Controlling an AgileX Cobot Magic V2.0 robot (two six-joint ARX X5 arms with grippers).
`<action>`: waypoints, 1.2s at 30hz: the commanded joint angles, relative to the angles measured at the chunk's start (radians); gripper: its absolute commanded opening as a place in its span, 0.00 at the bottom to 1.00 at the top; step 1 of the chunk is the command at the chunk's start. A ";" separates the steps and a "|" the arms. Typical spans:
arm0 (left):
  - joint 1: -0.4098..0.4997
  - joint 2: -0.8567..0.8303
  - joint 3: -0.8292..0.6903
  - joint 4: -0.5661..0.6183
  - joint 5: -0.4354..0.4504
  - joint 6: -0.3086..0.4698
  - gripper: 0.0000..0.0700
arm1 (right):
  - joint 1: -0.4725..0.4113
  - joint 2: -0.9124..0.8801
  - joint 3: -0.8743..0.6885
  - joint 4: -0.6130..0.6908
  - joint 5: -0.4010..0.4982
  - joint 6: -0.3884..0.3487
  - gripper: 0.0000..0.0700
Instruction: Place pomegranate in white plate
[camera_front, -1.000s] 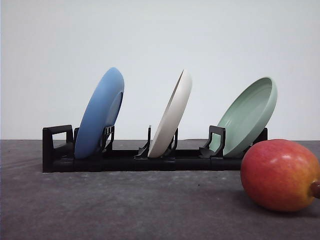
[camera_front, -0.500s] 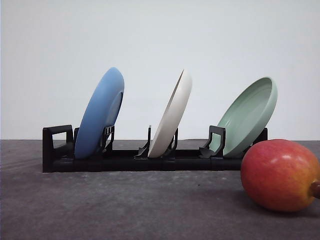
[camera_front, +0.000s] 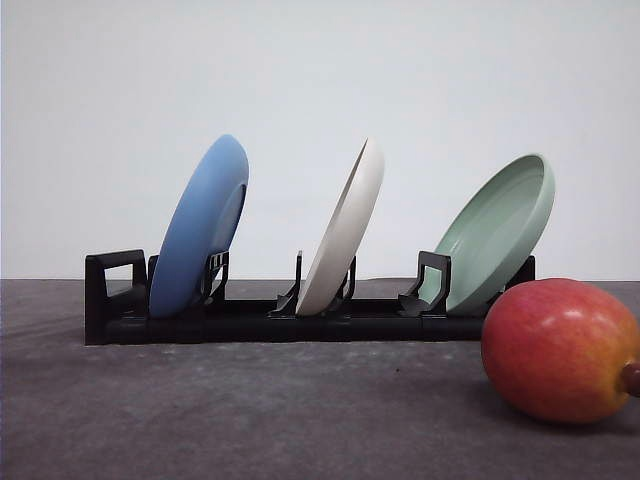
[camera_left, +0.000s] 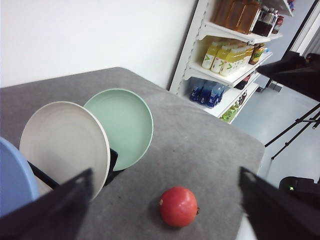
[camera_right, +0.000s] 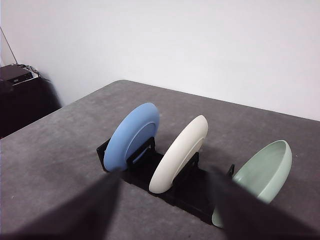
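The pomegranate (camera_front: 560, 350) lies on the grey table at the front right, its brown crown pointing right. In the left wrist view the pomegranate (camera_left: 178, 206) rests between and beyond the wide-apart fingers of my left gripper (camera_left: 165, 171), which is open and holds nothing. The white plate (camera_front: 345, 232) stands on edge in the middle slot of a black rack (camera_front: 250, 322). It also appears as the white plate (camera_left: 62, 145) and the white plate (camera_right: 181, 152). My right gripper (camera_right: 164, 175) hangs open well above the rack, its blurred fingers (camera_right: 95, 210) apart.
A blue plate (camera_front: 200, 228) leans in the rack's left slot and a pale green plate (camera_front: 497, 232) in its right slot, just behind the fruit. Past the table's far edge stand shelves (camera_left: 235, 45) with bottles and a tripod (camera_left: 295, 135).
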 joint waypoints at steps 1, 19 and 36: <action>-0.010 0.011 0.017 0.008 -0.007 0.007 0.92 | -0.002 0.003 0.017 0.007 0.000 -0.005 0.81; -0.365 0.290 0.060 0.005 -0.370 -0.075 0.89 | 0.012 0.003 0.013 0.008 0.000 0.096 0.84; -0.528 0.951 0.577 -0.118 -0.694 -0.053 0.89 | 0.012 0.003 0.013 0.007 0.000 0.123 0.84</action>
